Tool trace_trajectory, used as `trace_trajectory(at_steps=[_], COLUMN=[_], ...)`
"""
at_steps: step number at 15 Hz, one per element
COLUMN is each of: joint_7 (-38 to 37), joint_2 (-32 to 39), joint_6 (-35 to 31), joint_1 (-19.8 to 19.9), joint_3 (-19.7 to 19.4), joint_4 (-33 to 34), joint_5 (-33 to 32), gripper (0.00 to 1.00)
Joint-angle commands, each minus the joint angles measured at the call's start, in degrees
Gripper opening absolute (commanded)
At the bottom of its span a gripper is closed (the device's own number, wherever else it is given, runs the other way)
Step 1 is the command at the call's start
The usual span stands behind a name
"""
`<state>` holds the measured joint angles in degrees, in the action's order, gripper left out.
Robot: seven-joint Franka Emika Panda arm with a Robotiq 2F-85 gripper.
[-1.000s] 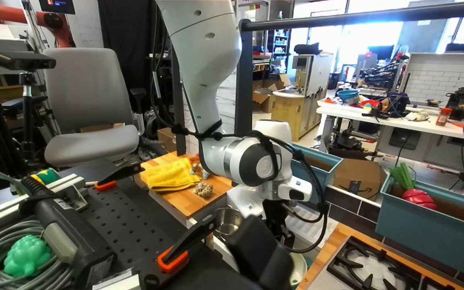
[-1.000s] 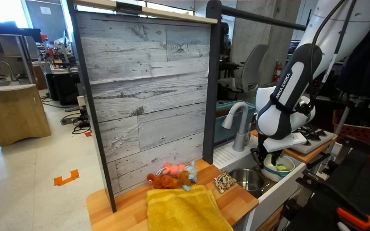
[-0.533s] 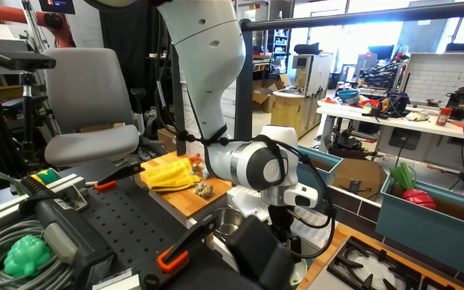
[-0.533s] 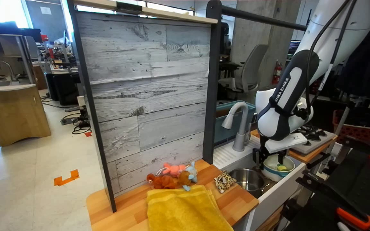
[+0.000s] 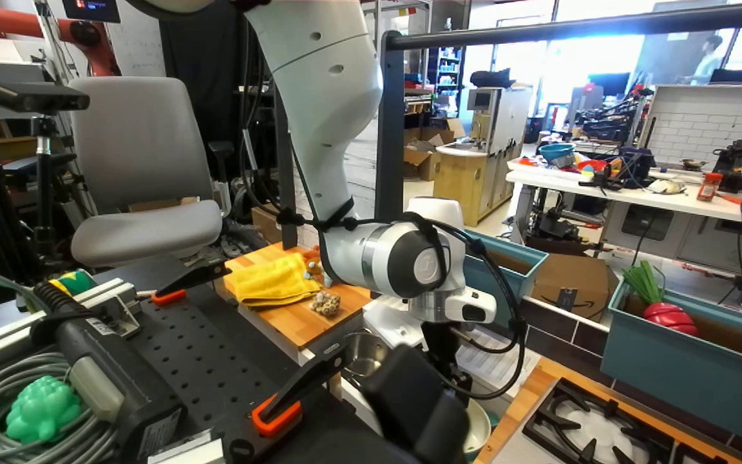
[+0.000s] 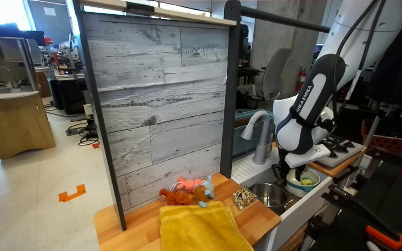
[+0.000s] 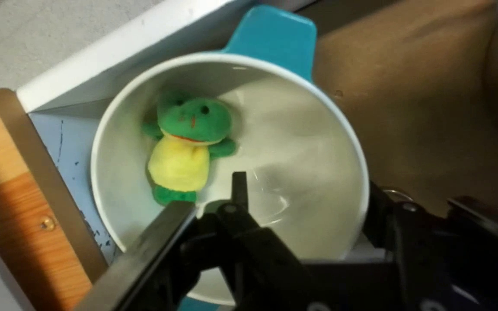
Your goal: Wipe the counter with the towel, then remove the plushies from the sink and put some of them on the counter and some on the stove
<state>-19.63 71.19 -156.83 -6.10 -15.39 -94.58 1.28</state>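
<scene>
A green frog plushie (image 7: 193,123) with a yellow belly lies in a white and teal bowl (image 7: 314,142), which sits inside the sink (image 6: 305,213). Over that bowl my gripper (image 7: 307,185) stands open, one finger above the inside and its opposite beyond the rim; the frog is beside it, untouched. On the counter (image 6: 260,219) the yellow towel (image 6: 201,228) lies spread out. Behind it rest a pink plushie (image 6: 188,184), a reddish-brown plushie (image 6: 176,197) and a blue and brown plushie (image 6: 206,190); a spotted plushie (image 6: 244,198) is near the sink. The stove (image 5: 593,425) bears no plushie that I see.
A metal pot (image 6: 269,194) shares the sink with the bowl. The tall grey tap (image 6: 265,136) rises at the sink's back. A dark post (image 6: 230,104) stands by the counter. Teal bins (image 5: 680,367) line the stove's rear, and a clamp (image 5: 281,412) sits in front.
My arm dipped towards the stove side half a second ago, then swung back towards the tap. The fingers spread wider and have since drawn somewhat together. Plushies and towel lie unmoved.
</scene>
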Motion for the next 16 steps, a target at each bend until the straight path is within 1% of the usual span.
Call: trace_trajectory(at_steps=[1,2,3,4,5,7,9,11,13,14,15,16], joint_7=[1.54,2.14,3.47,5.21,6.38,9.54,12.52,14.97,16.51,16.71,16.63,16.22], joint_2=[-0.61,-1.34,-2.92,-4.76,-5.87,-8.67,-11.83,-14.21,-15.03,-14.93,-13.95,-12.65], joint_6=[1.14,1.49,0.47,0.73,1.13,-1.35,-3.66,-6.93,-9.82,-11.73,-13.54,-14.83], joint_1=[-0.47,-0.29,0.34,1.06,1.21,2.55,4.09,6.13,7.9,8.36,8.51,8.41], joint_3=[-1.99,-1.84,-1.1,-0.11,0.02,1.08,2.48,4.41,5.98,6.42,6.69,6.66], joint_4=[-3.17,-3.79,-5.28,-6.71,-7.74,-11.21,-14.92,-17.8,-19.41,-19.92,-19.64,-18.85], joint_5=[-1.87,-1.98,-1.98,-2.02,-2.21,-2.2,-1.84,-1.27,-0.95,-0.82,-0.72,-0.56], gripper=[0.65,0.55,0.77,0.8,0.86,0.95,0.96,0.93,0.91,0.93,0.97,0.98])
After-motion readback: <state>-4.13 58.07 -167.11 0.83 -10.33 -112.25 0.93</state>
